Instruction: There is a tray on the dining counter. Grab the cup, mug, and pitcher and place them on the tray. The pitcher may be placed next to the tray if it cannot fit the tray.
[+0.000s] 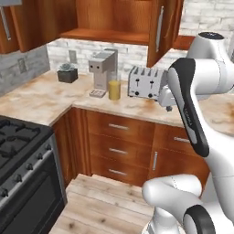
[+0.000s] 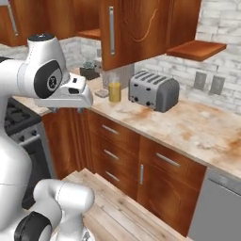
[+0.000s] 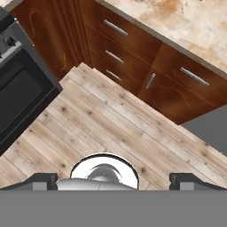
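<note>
Pincer (image 3: pixel 113 179) agape; pitcher (image 1: pixel 114 89) amber-filled.

Pitcher (image 2: pixel 115 92) upright on the tabletop (image 2: pixel 197 127), clear glass with amber-yellow liquid, just left of the silver four-slot toaster (image 2: pixel 153 90) and apart from it. A grey coffee machine (image 2: pixel 117 74) stands right behind the pitcher, partly hidden by an open wooden cabinet door (image 2: pixel 123 32). A dark planter (image 2: pixel 89 70) sits farther back. White arm at left; the tool (image 2: pixel 66 110) hangs beneath the hand, out over the floor, short of the tabletop, fingers barely visible, state unclear. Black stove (image 2: pixel 19 120) at far left. Wooden drawers (image 2: pixel 113 153) below; grey dishwasher (image 2: pixel 219 207) at lower right.
</note>
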You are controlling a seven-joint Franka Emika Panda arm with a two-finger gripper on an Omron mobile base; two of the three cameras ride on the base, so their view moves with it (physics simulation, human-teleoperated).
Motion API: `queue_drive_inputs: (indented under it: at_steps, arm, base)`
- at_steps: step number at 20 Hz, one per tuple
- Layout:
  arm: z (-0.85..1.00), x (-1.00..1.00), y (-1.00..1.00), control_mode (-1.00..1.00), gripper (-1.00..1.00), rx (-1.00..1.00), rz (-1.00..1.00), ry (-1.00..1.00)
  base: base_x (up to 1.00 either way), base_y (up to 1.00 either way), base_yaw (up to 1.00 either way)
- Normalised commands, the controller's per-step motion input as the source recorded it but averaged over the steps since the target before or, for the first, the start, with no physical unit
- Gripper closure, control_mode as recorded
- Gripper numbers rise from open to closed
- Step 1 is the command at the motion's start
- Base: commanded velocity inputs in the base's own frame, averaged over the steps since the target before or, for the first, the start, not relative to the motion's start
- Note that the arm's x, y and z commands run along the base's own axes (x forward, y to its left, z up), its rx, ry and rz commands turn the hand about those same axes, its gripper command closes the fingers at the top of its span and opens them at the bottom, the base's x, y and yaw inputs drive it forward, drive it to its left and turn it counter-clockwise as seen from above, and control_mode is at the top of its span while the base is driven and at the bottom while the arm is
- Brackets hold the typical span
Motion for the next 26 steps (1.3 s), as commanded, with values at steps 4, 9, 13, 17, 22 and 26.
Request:
queue_drive_inputs:
  at_steps: [4,9,13,17,22,26]
  arm:
    - [0.00,0.00,0.00,1.00,-1.00,0.00,0.00,0.00]
    - [0.00,0.00,0.00,1.00,-1.00,0.00,0.00,0.00]
    - [0.00,0.00,0.00,1.00,-1.00,0.00,0.00,0.00]
    - [0.00,0.00,0.00,1.00,-1.00,0.00,0.00,0.00]
    - [0.00,0.00,0.00,1.00,-1.00,0.00,0.00,0.00]
    - [0.00,0.00,0.00,1.00,-1.00,0.00,0.00,0.00]
  base:
    - [0.38,0.47,-0.42]
    - [0.25,0.38,-0.38]
    - [0.27,0.31,-0.36]
    - [0.38,0.28,-0.33]
    - [0.45,0.26,-0.22]
    - [0.68,0.53,-0.06]
